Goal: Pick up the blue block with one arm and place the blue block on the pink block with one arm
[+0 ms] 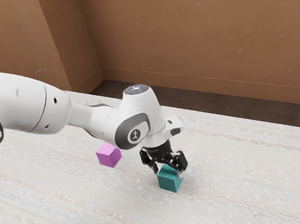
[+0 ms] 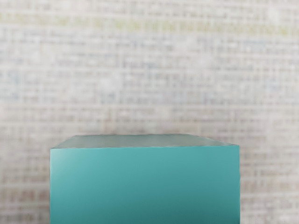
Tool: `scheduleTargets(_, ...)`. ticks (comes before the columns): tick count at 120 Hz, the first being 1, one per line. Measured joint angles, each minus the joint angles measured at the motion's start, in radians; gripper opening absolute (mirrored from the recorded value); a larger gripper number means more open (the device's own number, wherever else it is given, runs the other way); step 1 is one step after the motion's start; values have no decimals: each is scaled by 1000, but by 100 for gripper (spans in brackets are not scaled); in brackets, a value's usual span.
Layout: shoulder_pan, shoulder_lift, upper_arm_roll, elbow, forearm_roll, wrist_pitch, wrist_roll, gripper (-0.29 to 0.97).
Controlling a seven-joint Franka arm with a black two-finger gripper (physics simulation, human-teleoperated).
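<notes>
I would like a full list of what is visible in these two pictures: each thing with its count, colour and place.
blue block: one, blue-green, on the table just under the gripper; also close up in the wrist view
pink block: one, pink, on the table, apart from the blue block, toward the exterior view's left
table: one, pale whitish wood grain, under both blocks
wall: brown, behind the table
floor: dark brown strip between table and wall
arm: one, white, coming in from the exterior view's left
gripper: one, black, over the blue block
</notes>
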Motion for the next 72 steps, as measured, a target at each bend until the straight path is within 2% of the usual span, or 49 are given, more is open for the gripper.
scheduleTargets(44,3,36,0,0,-20,28,32,61)
scheduleTargets(72,2,31,2,-1,-19,38,37,38)
